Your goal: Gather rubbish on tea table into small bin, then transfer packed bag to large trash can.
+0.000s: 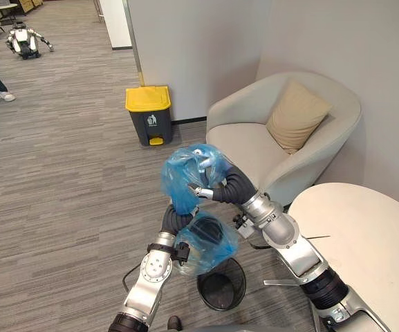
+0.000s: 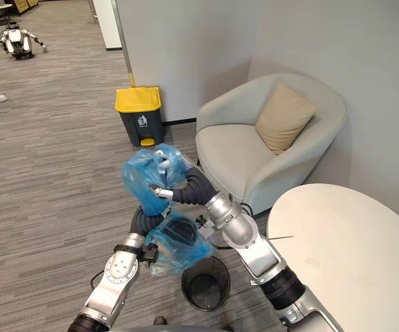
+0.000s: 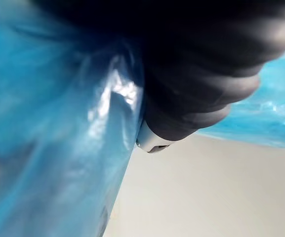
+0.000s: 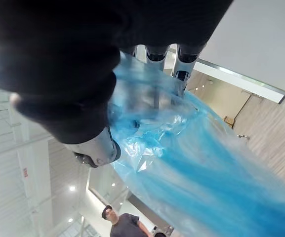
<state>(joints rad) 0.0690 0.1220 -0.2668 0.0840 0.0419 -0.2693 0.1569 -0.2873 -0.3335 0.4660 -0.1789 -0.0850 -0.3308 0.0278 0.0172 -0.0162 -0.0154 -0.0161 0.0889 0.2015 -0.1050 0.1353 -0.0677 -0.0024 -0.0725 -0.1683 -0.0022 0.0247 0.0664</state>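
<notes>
Blue bag [image 1: 185,174] over bin [image 1: 221,292], right robot hand [image 1: 202,191] gripping it, left robot hand [image 1: 175,220] unclear

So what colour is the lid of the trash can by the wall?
Yellow; the lid shows best in the left eye view.

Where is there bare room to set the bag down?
Bare carpet lies between the can and the bin. The table top and chair seat look bare too. Over the bin it is crowded: both arms and the bag.
</notes>
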